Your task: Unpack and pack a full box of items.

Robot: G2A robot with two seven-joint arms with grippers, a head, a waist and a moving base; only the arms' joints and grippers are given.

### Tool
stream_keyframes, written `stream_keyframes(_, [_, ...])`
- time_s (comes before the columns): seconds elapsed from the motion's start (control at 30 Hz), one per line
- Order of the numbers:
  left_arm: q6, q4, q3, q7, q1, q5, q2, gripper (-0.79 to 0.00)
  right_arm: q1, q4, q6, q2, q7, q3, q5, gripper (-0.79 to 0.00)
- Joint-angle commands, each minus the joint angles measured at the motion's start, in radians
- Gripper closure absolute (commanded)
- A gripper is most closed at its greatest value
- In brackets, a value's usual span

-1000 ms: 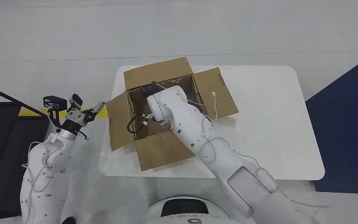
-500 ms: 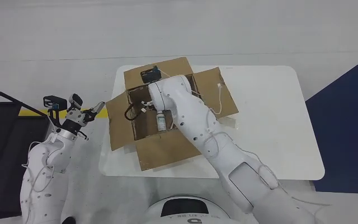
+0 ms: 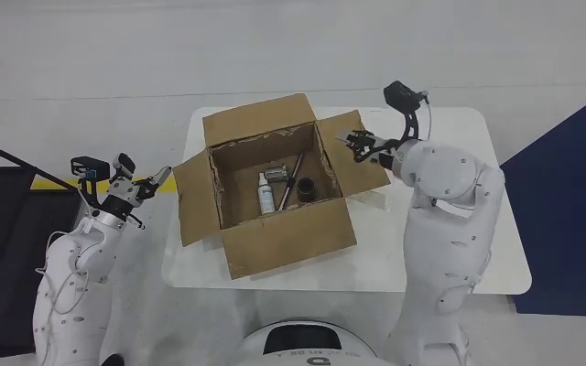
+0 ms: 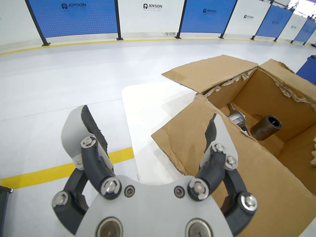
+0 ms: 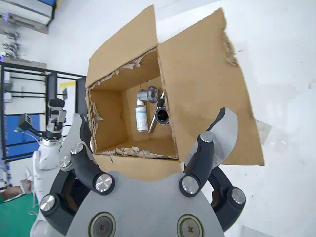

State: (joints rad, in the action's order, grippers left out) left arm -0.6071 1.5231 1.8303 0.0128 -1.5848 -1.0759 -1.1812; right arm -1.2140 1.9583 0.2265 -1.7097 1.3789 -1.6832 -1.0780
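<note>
Hovering above the box (image 3: 275,242) at its right flap, your right gripper (image 5: 153,117) hangs spread and empty, probably clear for another reach; the bottle (image 3: 265,194), metal rod (image 3: 291,183) and dark cylinder (image 3: 306,189) lie inside. Your left gripper (image 4: 148,113) sits released off the table's edge, out of the way.

Logo lettering on barrier panels (image 4: 152,6) reads "JOYSON"; small label print on bottle (image 5: 141,118), illegible

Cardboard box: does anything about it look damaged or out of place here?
Yes. The cardboard box has ragged, torn edges where its flaps meet the walls, with shredded paper showing along the rim. The white bottle and dark cylinder lie loose on its bottom; nothing looks spilled.
</note>
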Motion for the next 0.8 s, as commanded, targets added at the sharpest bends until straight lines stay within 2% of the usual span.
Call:
stream_keyframes(0.0, [0.000, 0.000, 0.000, 0.000, 0.000, 0.000, 0.000, -0.785, -0.012, -0.031, -0.001, 0.008, -0.024, -0.109, 0.109, -0.785])
stream_keyframes(0.2, [0.000, 0.000, 0.000, 0.000, 0.000, 0.000, 0.000, -0.785, 0.016, -0.233, -0.046, 0.040, -0.029, -0.245, 0.179, -0.785])
stream_keyframes(0.3, [0.000, 0.000, 0.000, 0.000, 0.000, 0.000, 0.000, -0.785, 0.066, -0.344, -0.092, 0.058, -0.007, -0.275, 0.219, -0.785])
stream_keyframes(0.47, [0.000, 0.000, 0.000, 0.000, 0.000, 0.000, 0.000, -0.785, 0.124, -0.450, -0.196, 0.083, 0.027, -0.299, 0.322, -0.785])
stream_keyframes(0.53, [0.000, 0.000, 0.000, 0.000, 0.000, 0.000, 0.000, -0.785, 0.132, -0.485, -0.203, 0.091, 0.033, -0.335, 0.420, -0.785])
stream_keyframes(0.63, [0.000, 0.000, 0.000, 0.000, 0.000, 0.000, 0.000, -0.785, 0.142, -0.549, -0.178, 0.103, 0.096, -0.410, 0.652, -0.785])
stream_keyframes(0.7, [0.000, 0.000, 0.000, 0.000, 0.000, 0.000, 0.000, -0.785, 0.146, -0.580, -0.202, 0.112, 0.153, -0.443, 0.789, -0.785])
stream_keyframes(0.77, [0.000, 0.000, 0.000, 0.000, 0.000, 0.000, 0.000, -0.785, 0.133, -0.587, -0.232, 0.121, 0.157, -0.441, 0.859, -0.785])
